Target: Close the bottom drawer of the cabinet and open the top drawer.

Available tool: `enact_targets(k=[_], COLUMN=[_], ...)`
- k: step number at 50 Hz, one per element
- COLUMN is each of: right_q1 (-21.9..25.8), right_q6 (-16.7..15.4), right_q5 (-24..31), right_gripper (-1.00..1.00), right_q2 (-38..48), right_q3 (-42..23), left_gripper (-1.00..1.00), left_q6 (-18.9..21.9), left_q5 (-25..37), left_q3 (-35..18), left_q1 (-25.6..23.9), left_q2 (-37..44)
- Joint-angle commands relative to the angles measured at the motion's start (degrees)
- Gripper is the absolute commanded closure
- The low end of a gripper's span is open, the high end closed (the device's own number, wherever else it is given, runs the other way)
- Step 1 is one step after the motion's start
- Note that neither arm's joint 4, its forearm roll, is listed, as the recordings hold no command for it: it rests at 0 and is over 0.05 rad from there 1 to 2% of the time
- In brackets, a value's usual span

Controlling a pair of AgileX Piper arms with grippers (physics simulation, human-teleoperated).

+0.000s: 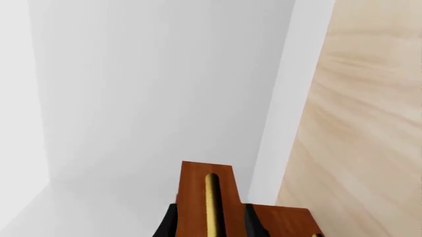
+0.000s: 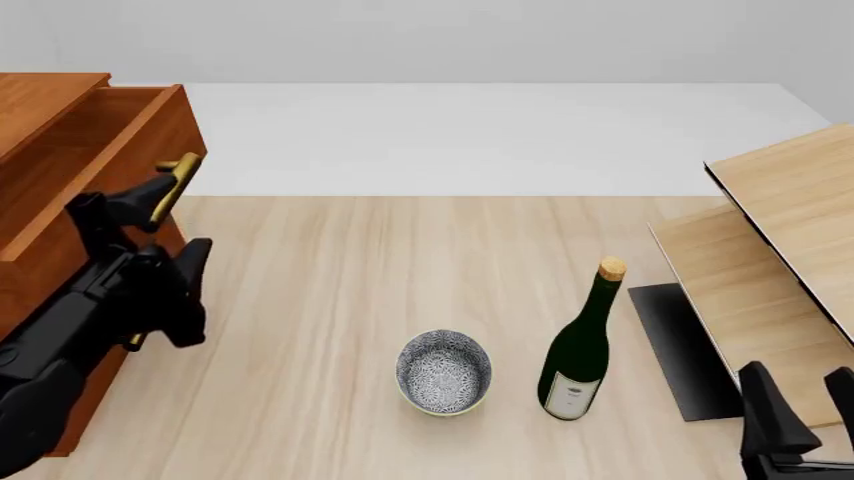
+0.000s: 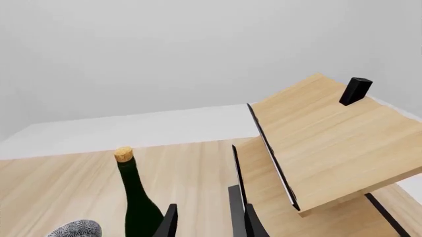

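Observation:
The cabinet stands at the table's left edge. Its top drawer is pulled out toward the table's middle, and its brass handle faces right. My left gripper is open around that handle. In the left wrist view the drawer front and its brass bar sit between the black fingers. A lower drawer front shows beside it. My left arm covers the bottom drawer. At the near right my right gripper is open and holds nothing.
A patterned bowl and a dark green corked bottle stand on the table's near middle. Pale wood boards slope at the right, with a black panel beneath and a small black block on top.

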Motion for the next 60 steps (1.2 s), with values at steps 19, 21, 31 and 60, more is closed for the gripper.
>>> enact_targets(k=[19,21,31,60], right_q1=[-0.11,-0.11,-0.26,-0.55], right_q6=[0.96,0.99,1.33,2.22], right_q5=[-0.19,-0.20,-0.26,-0.30], right_gripper=[-1.00,-1.00,-1.00,-1.00], right_q2=[-0.10,-0.10,-0.11,-0.09], right_q3=[-0.15,-0.21,-0.28,-0.36], left_gripper=[-1.00,-1.00,-1.00,-1.00], left_q6=[0.06,0.12,-3.41,-22.12], left_q5=[5.01,5.49,10.97,33.73], left_q3=[1.31,1.28,-4.81,-32.00], left_q1=[-1.58,-1.70,-2.36,-4.10], left_q2=[-9.03,-9.69,-12.13,-7.25])
